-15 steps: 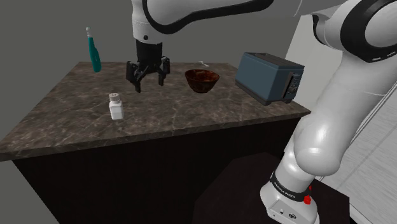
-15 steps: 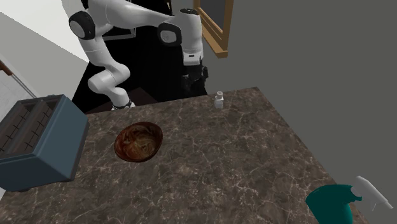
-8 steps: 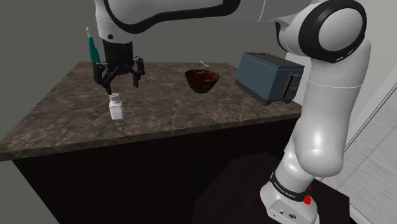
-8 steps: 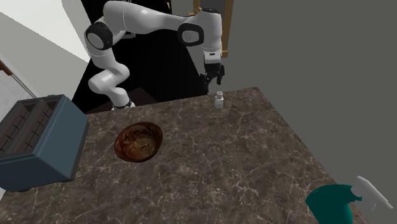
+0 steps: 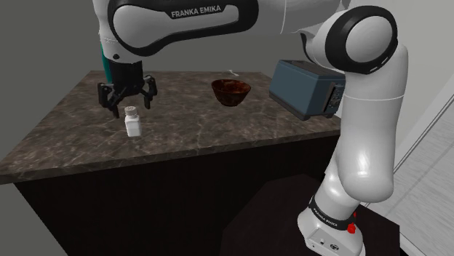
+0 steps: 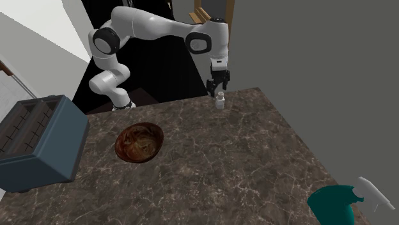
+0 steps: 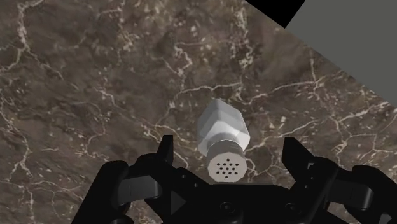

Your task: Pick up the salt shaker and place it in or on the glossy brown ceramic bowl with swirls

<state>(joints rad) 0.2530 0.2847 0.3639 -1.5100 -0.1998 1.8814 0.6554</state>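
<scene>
The black 2-finger hand [image 5: 129, 104] hangs released right over the small white square-bodied salt shaker [image 5: 133, 124], fingers spread to drop around it. It stands upright on the dark marbled surface [image 5: 189, 131], well apart from the glossy brown swirled bowl [image 5: 231, 91].

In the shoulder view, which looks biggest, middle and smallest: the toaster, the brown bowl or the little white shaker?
1. blue-grey toaster
2. brown bowl
3. white salt shaker
The gaps are wide, so nearness to the camera would hardly change this order.
</scene>
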